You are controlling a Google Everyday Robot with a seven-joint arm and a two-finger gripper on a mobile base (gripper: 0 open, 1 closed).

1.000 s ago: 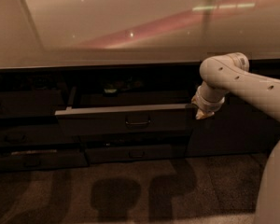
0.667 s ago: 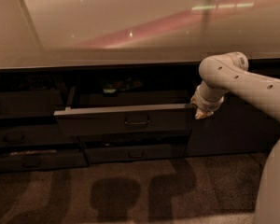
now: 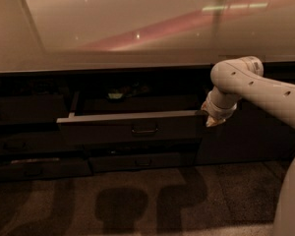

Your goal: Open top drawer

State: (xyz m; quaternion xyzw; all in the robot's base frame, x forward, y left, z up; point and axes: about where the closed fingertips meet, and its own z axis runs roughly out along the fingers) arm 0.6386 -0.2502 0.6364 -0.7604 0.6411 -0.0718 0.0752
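Observation:
The top drawer (image 3: 132, 128) is a wide dark grey front with a small central loop handle (image 3: 145, 130). It stands pulled out from under the counter, its pale top edge and left rail showing. Something small and greenish lies deep inside it (image 3: 115, 95). My white arm comes in from the right and bends down to the drawer's right end. My gripper (image 3: 210, 119) sits at the drawer's right top corner, close to or touching it, well right of the handle.
A pale glossy counter top (image 3: 137, 28) overhangs the cabinets. Shallower drawer fronts with like handles (image 3: 137, 162) sit below and to the left (image 3: 24, 168). A dark cabinet panel (image 3: 246, 136) stands behind my arm on the right. A speckled floor (image 3: 137, 200) lies in front.

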